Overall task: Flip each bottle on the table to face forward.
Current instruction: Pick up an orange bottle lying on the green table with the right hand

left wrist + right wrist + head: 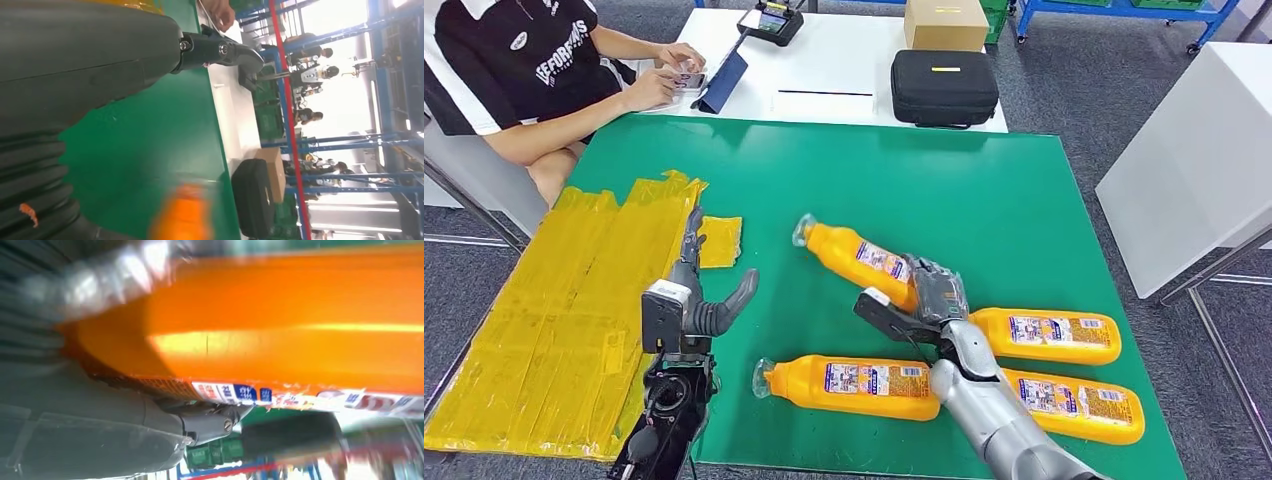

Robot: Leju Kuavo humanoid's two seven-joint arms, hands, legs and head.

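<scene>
Several orange bottles with clear caps lie on the green mat (984,190). The far one (856,254) lies slanted, and my right hand (929,296) grips its base end; the right wrist view shows its orange body (280,325) pressed against the hand, label strip along one edge. Three more bottles lie label-up: one to the right (1049,335), one near the front (849,385) and one at the front right (1079,403). My left hand (699,300) hovers over the mat's left part with its fingers apart and holds nothing; its thumb (220,50) shows in the left wrist view.
A sheet of yellow tape (554,310) covers the table's left side. A person (544,70) sits at the back left, at a white table (824,70) that carries a black case (944,87) and a cardboard box (944,22). Another white table (1194,150) stands to the right.
</scene>
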